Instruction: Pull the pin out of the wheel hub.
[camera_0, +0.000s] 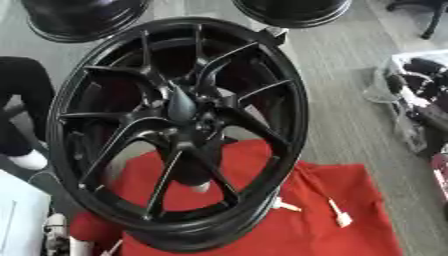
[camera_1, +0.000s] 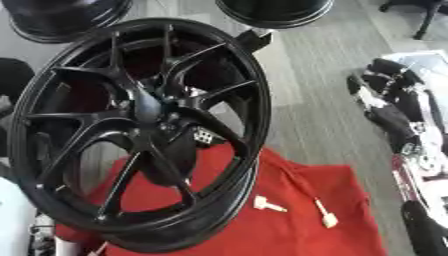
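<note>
Nearest is a red cloth (camera_1: 289, 220) with two small white pin-like pieces (camera_1: 325, 215) lying on it, just beside each other. The big black wheel (camera_0: 179, 130) stands tilted on the cloth's left part, its hub (camera_0: 184, 112) roughly mid-picture. Something dark reaches in behind the spokes, maybe a hand, honestly can't tell its fingers or any pin in the hub. Two more black rims (camera_0: 83, 17) sit on the floor behind
</note>
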